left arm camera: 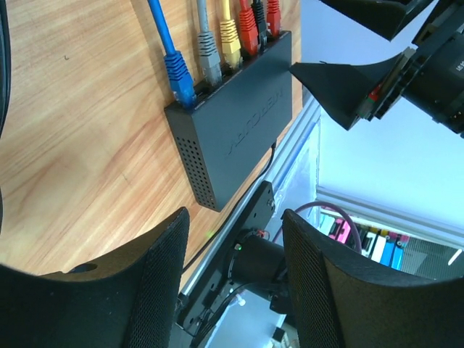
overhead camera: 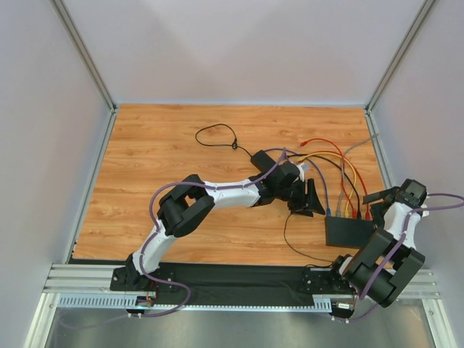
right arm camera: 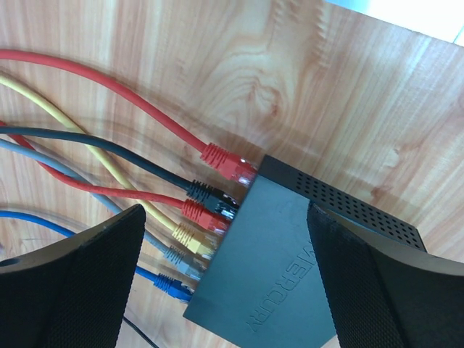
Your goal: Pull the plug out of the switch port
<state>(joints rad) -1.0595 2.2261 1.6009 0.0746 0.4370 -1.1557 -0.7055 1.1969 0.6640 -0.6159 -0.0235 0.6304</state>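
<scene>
The switch (overhead camera: 346, 230) is a flat black box near the table's front right, and it also shows in the left wrist view (left arm camera: 239, 109) and the right wrist view (right arm camera: 283, 268). Several plugs sit in its far edge: blue (right arm camera: 168, 284), grey (right arm camera: 177, 255), yellow (right arm camera: 187, 233), red (right arm camera: 199, 212), black (right arm camera: 206, 194) and a second red (right arm camera: 225, 161). My left gripper (overhead camera: 315, 201) is open and empty, just left of the switch's plug edge. My right gripper (overhead camera: 375, 205) is open and empty, hovering over the switch's right end, its fingers (right arm camera: 391, 290) straddling the plug edge.
The coloured cables (overhead camera: 330, 156) fan out over the table behind the switch. A thin black cord (overhead camera: 217, 134) loops at the back centre, and another (overhead camera: 290, 243) runs by the switch's left side. The metal rail (overhead camera: 239, 290) lines the front edge. Walls enclose three sides.
</scene>
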